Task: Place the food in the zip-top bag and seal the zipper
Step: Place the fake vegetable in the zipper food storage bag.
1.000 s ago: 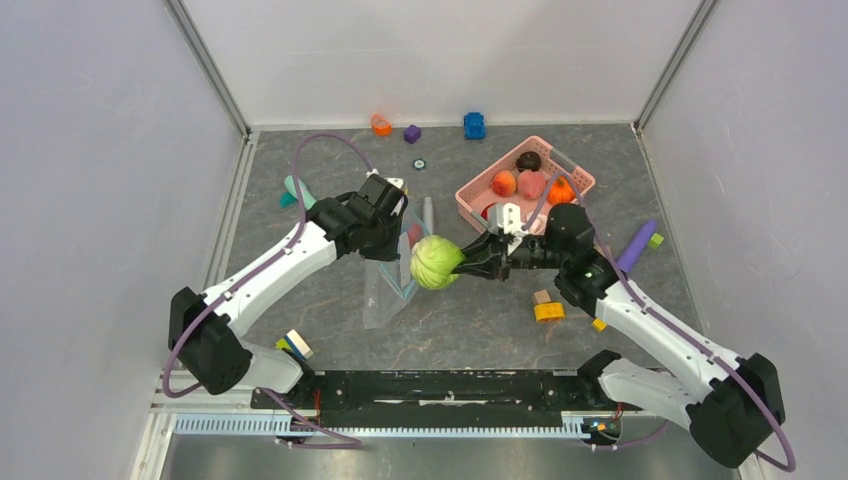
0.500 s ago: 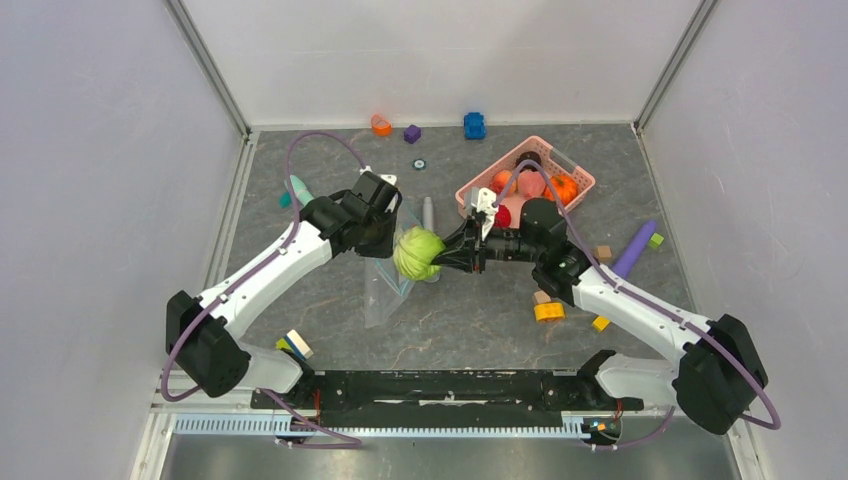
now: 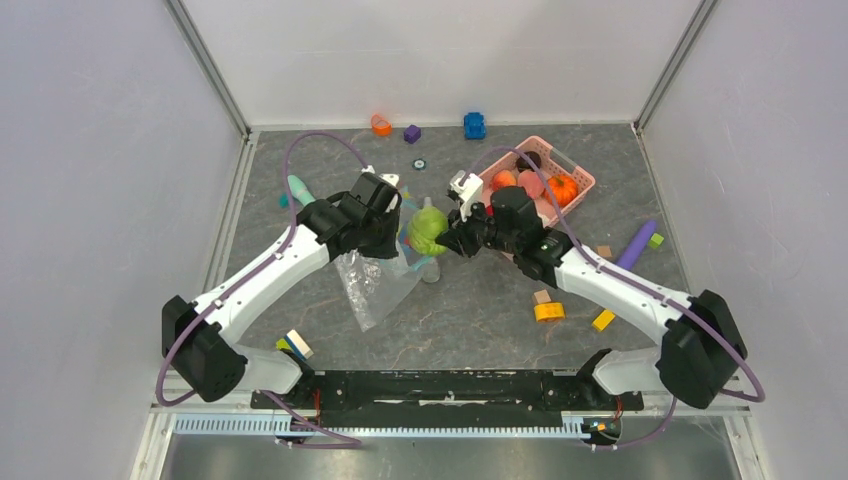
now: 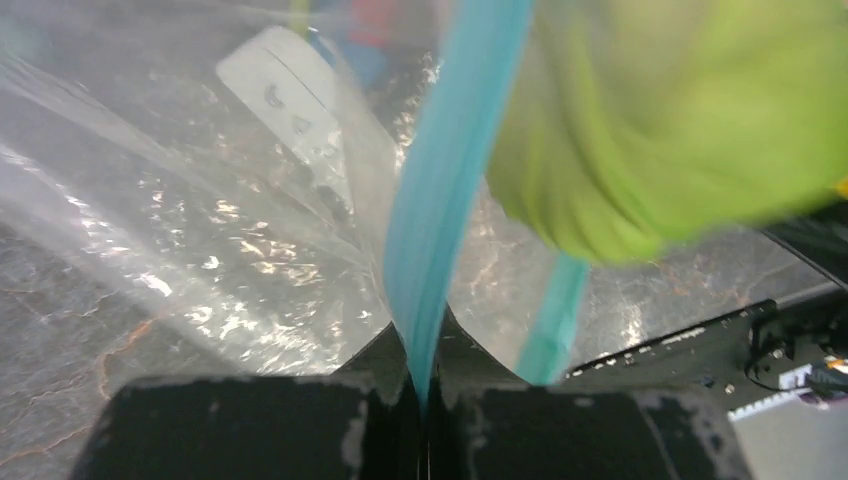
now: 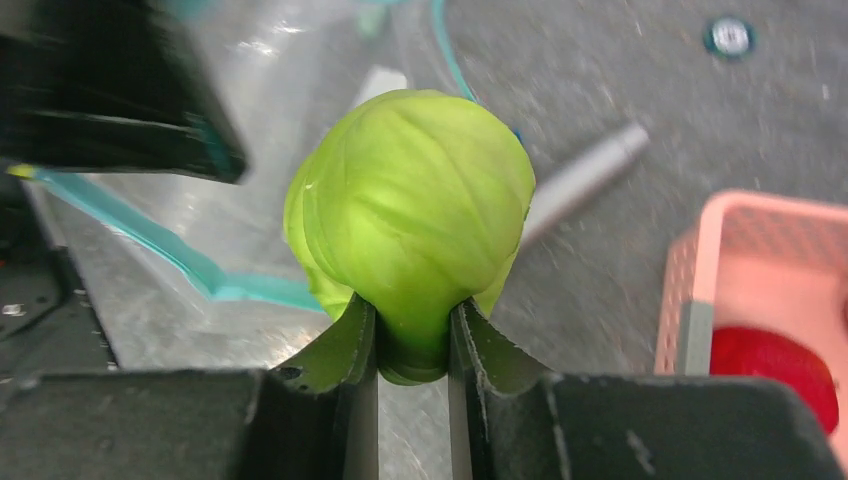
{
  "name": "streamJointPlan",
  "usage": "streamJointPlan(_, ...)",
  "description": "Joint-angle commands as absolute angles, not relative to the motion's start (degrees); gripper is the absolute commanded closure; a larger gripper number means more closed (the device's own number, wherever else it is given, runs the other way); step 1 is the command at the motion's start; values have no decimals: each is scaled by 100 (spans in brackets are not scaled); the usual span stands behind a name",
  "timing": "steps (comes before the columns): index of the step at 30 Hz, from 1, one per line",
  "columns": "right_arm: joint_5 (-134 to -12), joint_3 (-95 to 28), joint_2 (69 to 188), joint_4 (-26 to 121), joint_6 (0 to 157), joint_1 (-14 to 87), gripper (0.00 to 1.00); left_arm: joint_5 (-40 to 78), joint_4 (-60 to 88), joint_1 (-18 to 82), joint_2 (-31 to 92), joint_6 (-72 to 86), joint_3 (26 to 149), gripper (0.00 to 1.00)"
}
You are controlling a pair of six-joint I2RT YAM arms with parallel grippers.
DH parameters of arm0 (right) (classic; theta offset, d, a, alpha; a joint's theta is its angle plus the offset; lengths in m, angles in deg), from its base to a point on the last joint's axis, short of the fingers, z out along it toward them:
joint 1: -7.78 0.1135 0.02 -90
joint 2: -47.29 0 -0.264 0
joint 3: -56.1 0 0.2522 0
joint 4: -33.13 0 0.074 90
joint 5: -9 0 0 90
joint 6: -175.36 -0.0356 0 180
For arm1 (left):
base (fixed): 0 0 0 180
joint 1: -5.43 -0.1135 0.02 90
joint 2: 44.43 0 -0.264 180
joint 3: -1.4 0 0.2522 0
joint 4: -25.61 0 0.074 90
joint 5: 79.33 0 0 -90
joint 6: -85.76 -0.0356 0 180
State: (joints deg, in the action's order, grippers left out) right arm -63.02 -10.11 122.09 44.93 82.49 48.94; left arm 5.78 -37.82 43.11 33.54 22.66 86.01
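Centre-left, my left hand pinches the thin teal zipper strip of the clear crinkly zip-top bag, lifting its mouth. My right hand grips the green ball-shaped toy at that mouth. The other toy food sits in the pink plastic basket, upper right. Sealing is not yet begun.

My left arm and right arm are built alike, with smooth white shells on the long links, chunky black housings at the joints and bases, and a purple cable looping loosely along each one. My left gripper has matte black fingers, scuffed pale grey along their edges, while my right gripper has black fingers that taper to thin curved tips, with a small white block beside that wrist
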Motion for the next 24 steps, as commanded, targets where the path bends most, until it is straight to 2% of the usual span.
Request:
streamJointPlan(1,-7542,-1435,12508,5253,8372,4948,100,946,-3562,4367,3080,2155,8653,98)
streamJointPlan(6,-7556,-1564,12549,5247,8305,5020,100,1200,-3469,4358,3036,2081,8601,98)
streamJointPlan(15,-6133,-1813,12663,5044,8845,5317,98,1484,-3416,4358,3120,2048,8582,98)
streamJointPlan(20,-6892,-2262,12897,5690,9176,5615,97,1514,-3405,4358,3120,2046,8573,98)
streamJointPlan(24,-7959,-2578,13155,6057,9098,5877,92,1634,-3370,4358,3143,2055,8565,98)
